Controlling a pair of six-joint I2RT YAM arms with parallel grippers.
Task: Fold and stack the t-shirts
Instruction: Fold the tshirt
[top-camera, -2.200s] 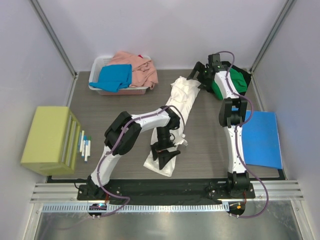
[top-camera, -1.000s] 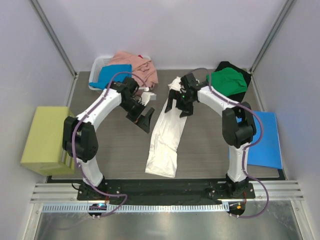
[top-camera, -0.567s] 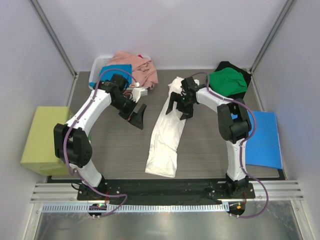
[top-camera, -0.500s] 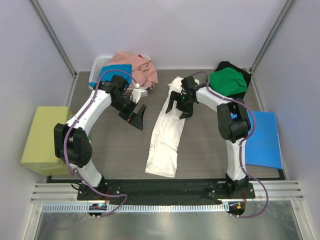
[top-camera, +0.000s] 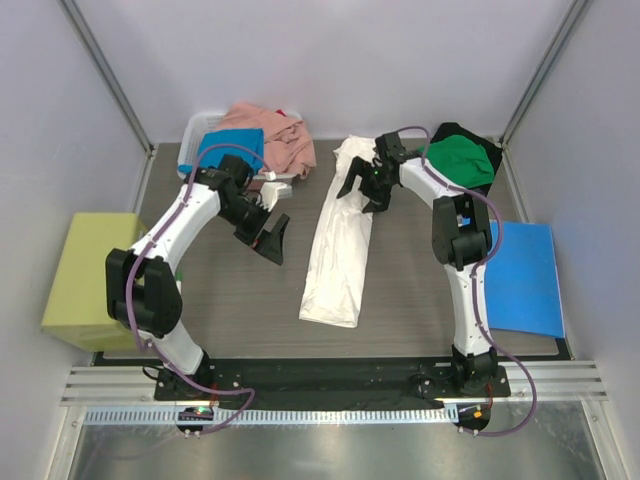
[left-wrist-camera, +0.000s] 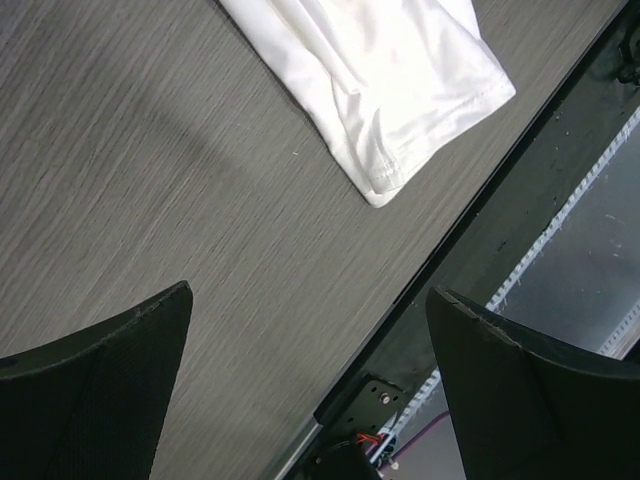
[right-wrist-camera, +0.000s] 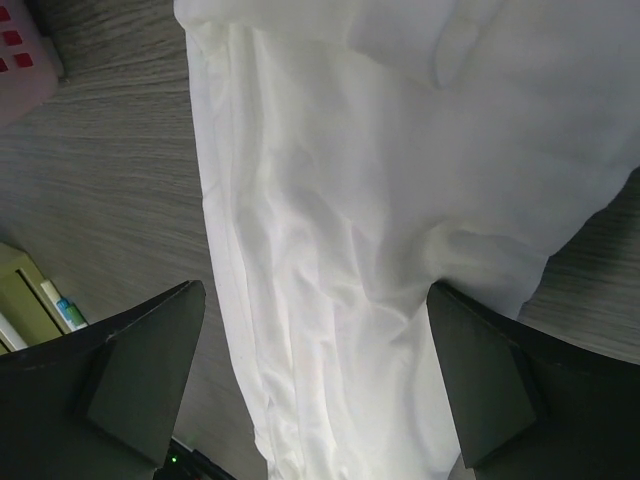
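Lengthwise fold looks done: the white shirt (top-camera: 337, 245) lies as a long strip on the surface (top-camera: 420, 285). The right pincer (top-camera: 363, 193) hovers spread and empty over its far end, the left pincer (top-camera: 271, 242) likewise beside it. Next, probably: grip one end and fold it across.

White t-shirt (top-camera: 338, 240) dragged farther back, lying straighter; right jaws moved back along it.

Much of black t-shirt (top-camera: 451, 130) under green t-shirt (top-camera: 458, 160)
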